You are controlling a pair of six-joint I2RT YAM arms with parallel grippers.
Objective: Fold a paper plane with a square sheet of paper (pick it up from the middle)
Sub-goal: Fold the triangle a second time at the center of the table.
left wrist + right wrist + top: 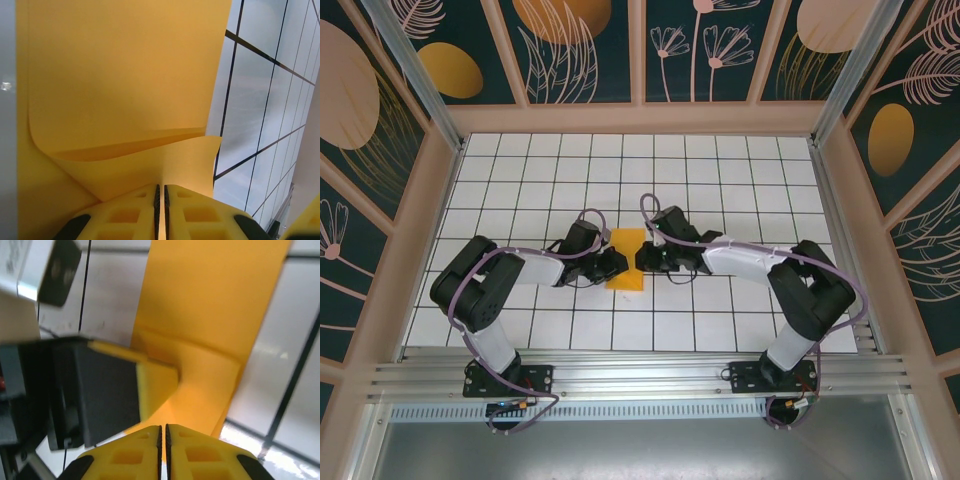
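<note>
Tiled table (720, 170), sheet (626, 243) under left hand (617, 265), right hand (637, 262) above it

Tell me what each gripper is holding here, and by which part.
Neither holds the orange sheet of paper: the left gripper presses down on it near its middle, the right gripper is above it, empty.

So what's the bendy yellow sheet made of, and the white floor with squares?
The sheet looks like thin matte paper: it curls softly and holds a fold. The table looks like a hard, glossy white surface with dark grid lines; it reflects light in the wrist views. Whether it is tiles or a printed board, I cannot tell.
</note>
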